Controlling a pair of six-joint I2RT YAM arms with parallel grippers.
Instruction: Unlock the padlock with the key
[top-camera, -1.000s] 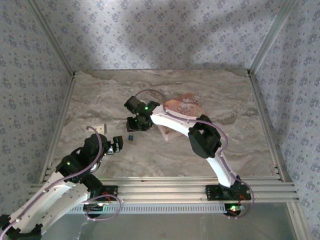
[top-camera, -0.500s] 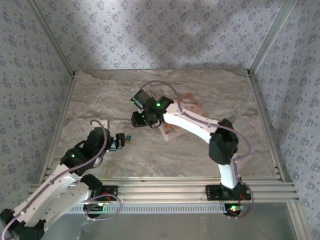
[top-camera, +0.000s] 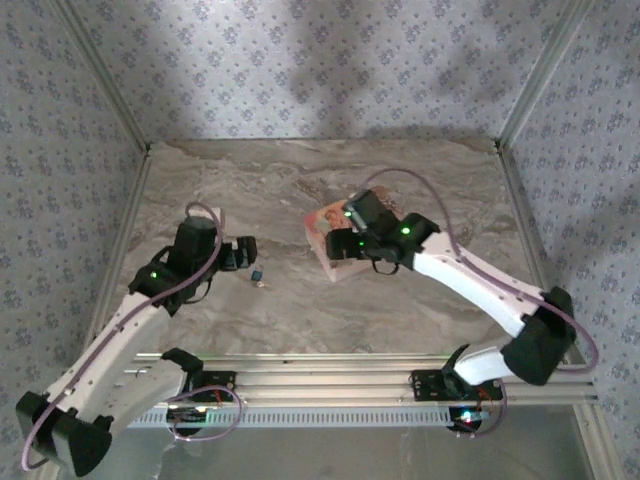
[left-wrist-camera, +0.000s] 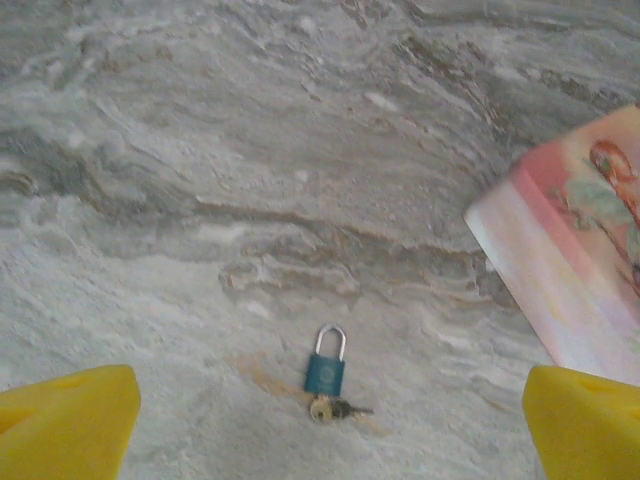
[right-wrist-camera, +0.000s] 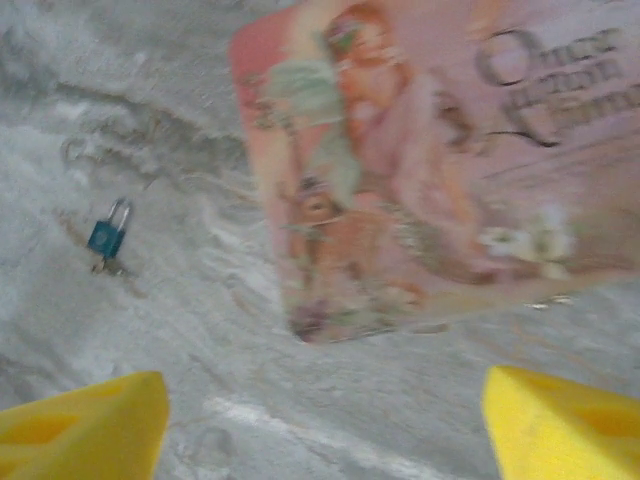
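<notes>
The padlock (left-wrist-camera: 325, 372) lies flat on the tabletop (top-camera: 420, 170), the key (left-wrist-camera: 325, 409) touching its bottom end, squarely ahead of the wide-apart pads (left-wrist-camera: 65, 420) of the left claw (top-camera: 245, 254), which is drawing away above the table, while the right claw (top-camera: 338, 244), likewise gaping, hovers by the pink box (right-wrist-camera: 400, 160).

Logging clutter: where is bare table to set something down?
Bare: far table behind the pink box; strip between padlock and front rail. Crowded: middle, where left gripper, key, box and right gripper cluster.
</notes>
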